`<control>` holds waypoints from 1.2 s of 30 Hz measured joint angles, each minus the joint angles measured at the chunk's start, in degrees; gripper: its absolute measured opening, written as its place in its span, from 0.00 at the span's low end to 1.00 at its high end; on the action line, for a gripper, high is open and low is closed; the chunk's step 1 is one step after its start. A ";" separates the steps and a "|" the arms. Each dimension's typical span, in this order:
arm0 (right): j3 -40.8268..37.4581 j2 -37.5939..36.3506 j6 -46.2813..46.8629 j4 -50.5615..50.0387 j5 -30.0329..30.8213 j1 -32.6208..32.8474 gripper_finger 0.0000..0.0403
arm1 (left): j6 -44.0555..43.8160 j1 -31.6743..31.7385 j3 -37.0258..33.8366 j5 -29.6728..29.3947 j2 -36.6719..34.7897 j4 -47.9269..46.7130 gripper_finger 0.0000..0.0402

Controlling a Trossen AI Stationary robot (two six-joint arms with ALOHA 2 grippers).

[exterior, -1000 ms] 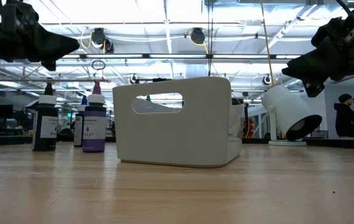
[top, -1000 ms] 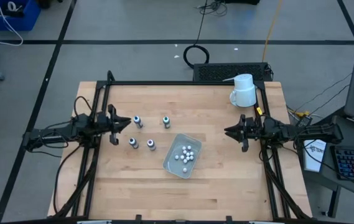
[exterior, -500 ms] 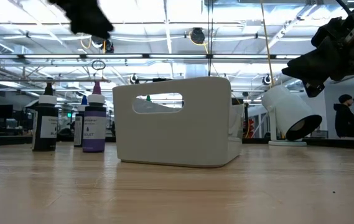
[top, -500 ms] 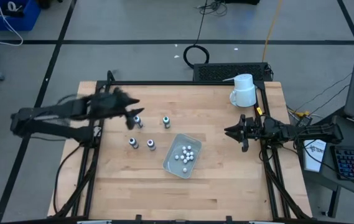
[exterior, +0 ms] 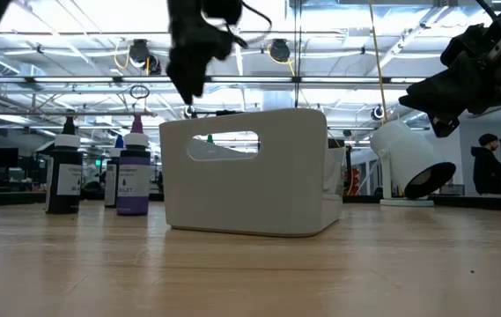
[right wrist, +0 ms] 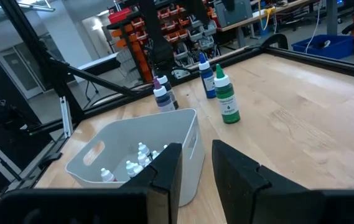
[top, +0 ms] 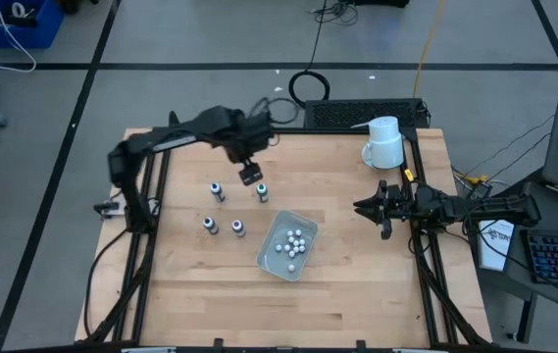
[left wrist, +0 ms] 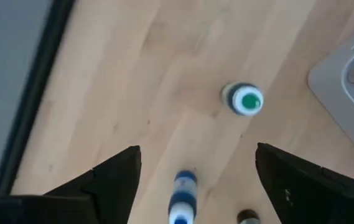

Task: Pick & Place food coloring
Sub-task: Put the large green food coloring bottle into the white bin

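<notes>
Four food coloring bottles [top: 217,191] on wood table [top: 357,284], industrial ceiling lights [exterior: 276,50]

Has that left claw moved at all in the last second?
Yes. The left gripper swung from the table's left edge inward, now above the green-capped bottle, near the white bin.

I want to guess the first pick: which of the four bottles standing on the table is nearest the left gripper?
The green-capped bottle, nearest the mug of the four. The left gripper hovers just beside it, fingers open; the other three stand farther off.

Wood table [top: 357,284] w/ 4 bottles [top: 237,228], white bin [top: 271,259] of small bottles, mug [top: 384,143] on its side.
</notes>
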 joint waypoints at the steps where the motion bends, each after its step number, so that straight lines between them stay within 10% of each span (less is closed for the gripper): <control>1: 0.00 0.00 0.00 0.00 0.00 0.02 0.19 | 0.84 0.09 0.54 0.69 1.70 -0.15 0.79; 36: 0.00 0.00 0.00 0.00 -0.02 0.02 0.19 | 11.68 -8.47 -3.93 -3.81 10.04 6.80 0.73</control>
